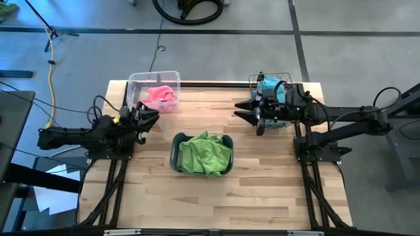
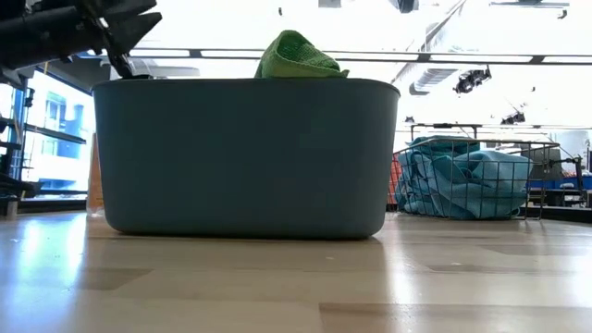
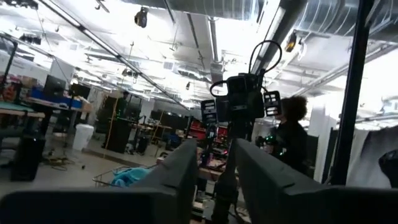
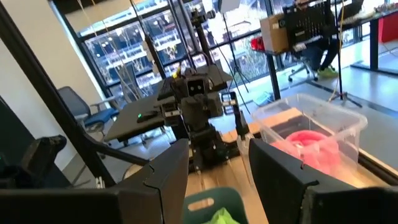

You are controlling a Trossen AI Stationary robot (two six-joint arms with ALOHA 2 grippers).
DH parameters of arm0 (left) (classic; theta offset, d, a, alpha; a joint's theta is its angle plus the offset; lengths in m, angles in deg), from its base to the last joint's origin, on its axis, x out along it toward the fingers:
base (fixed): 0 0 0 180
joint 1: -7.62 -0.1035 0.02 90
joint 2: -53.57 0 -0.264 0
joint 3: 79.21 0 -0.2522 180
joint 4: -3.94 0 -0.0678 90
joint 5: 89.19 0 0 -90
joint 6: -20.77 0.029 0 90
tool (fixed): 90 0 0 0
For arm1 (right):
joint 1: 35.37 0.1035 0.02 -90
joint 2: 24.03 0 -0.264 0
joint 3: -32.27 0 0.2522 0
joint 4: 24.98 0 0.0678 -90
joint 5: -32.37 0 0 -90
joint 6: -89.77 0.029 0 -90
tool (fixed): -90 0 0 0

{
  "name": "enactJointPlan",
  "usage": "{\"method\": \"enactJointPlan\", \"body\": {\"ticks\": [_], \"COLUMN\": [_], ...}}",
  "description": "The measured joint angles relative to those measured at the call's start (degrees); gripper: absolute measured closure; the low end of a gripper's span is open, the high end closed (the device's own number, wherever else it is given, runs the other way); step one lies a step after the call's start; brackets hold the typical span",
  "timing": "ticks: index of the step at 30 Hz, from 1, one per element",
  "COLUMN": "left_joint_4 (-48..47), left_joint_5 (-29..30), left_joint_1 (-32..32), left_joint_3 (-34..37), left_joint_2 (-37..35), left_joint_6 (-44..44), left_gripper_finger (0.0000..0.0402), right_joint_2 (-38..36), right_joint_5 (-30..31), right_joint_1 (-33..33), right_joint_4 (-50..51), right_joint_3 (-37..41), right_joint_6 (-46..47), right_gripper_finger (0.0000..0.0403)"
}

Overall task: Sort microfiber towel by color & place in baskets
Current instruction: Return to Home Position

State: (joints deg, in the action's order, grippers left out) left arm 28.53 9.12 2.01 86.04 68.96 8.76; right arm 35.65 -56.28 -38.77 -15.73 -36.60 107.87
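The clear bin (image 1: 152,80) at the far left holds a pink towel (image 1: 161,96). In the middle, the grey-blue tub (image 1: 176,152) holds a green towel (image 1: 206,155), which humps above the rim (image 2: 296,54). The wire-mesh basket (image 1: 281,77) at the far right holds a blue towel (image 1: 268,86) and is partly covered by the right arm. My left gripper (image 1: 152,119) hovers open near the clear bin, pointing toward the table's right. My right gripper (image 1: 240,109) hovers open beside the wire basket, pointing left. Both are empty (image 3: 214,177) (image 4: 217,171).
Bare wooden tabletop (image 1: 216,203) lies near of the tub and between the containers. The arm bases stand at the table's left and right edges. A person (image 3: 291,130) sits in the room beyond the table. In the low view the tub (image 2: 245,157) hides most of the table's middle.
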Motion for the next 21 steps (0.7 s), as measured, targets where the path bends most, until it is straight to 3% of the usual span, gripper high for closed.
{"method": "enactJointPlan", "body": {"ticks": [8, 12, 18, 21], "left_joint_4": [-1.5, -3.0, -3.8, -4.4], "left_joint_5": [-0.2, -0.2, 0.2, 0.2], "left_joint_1": [0.0, 0.0, 0.0, 0.0], "left_joint_3": [0.2, 0.2, 0.4, 0.4], "left_joint_2": [-1.3, -1.3, -1.1, -1.1], "left_joint_6": [4.4, 7.6, 19.2, 21.8], "left_gripper_finger": [0.0395, 0.0383, 0.0374, 0.0374], "right_joint_2": [-0.3, -2.3, -9.4, -16.1], "right_joint_5": [-1.1, -4.4, -9.0, -10.9], "right_joint_1": [0.0, 0.0, 0.0, 0.1], "right_joint_4": [6.9, 12.5, 23.7, 23.3], "right_joint_3": [0.0, 0.0, 0.7, 5.4], "right_joint_6": [0.1, -1.5, -6.7, -7.0], "right_gripper_finger": [0.0245, 0.0285, 0.0389, 0.0388]}}
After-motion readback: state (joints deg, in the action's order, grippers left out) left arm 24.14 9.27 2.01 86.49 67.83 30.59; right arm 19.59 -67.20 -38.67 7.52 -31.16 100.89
